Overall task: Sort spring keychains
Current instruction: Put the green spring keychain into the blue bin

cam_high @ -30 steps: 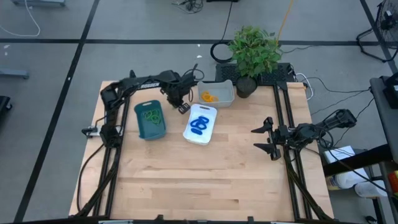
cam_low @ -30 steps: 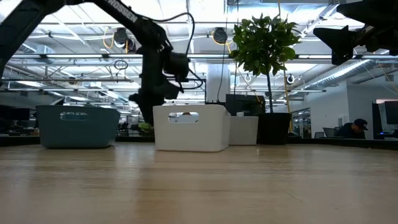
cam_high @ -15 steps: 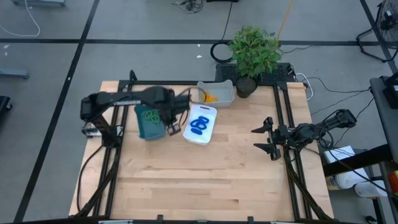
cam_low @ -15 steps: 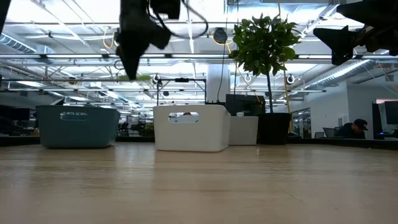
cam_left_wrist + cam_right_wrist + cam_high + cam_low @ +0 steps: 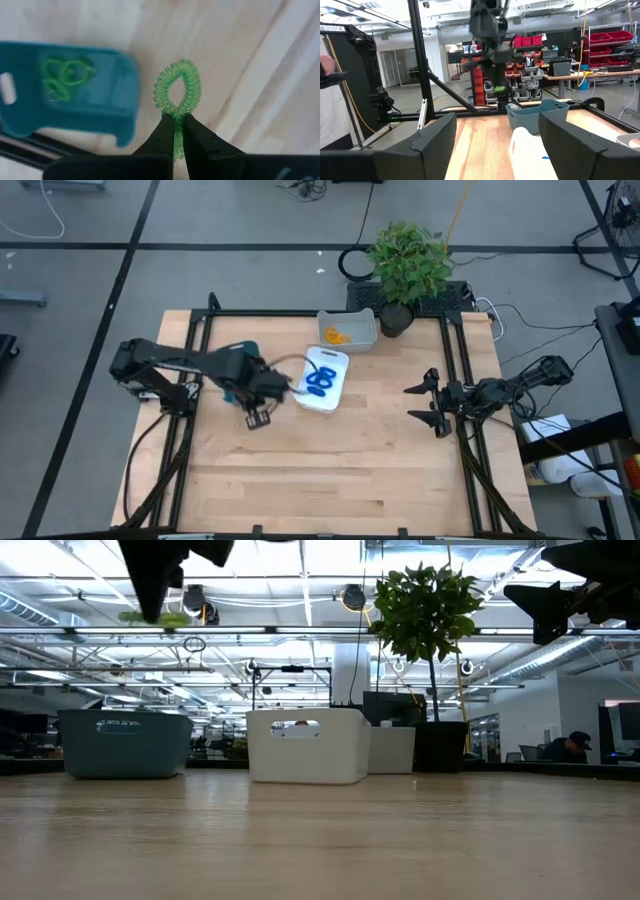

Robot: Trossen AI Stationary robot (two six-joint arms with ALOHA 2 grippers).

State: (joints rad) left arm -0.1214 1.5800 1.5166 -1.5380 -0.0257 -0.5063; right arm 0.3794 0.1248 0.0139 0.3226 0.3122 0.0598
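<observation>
left gripper (image 5: 174,131) pinching green keychain (image 5: 177,90)

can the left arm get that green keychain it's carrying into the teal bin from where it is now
Probably yes. The left gripper is shut on the green spring keychain and hangs above the table just beside the teal bin, whose top is open with other green keychains already inside. Nothing stands between them.

The left gripper (image 5: 174,131), pinching a green keychain (image 5: 177,91), has swung from the back trays toward the table's front
</observation>
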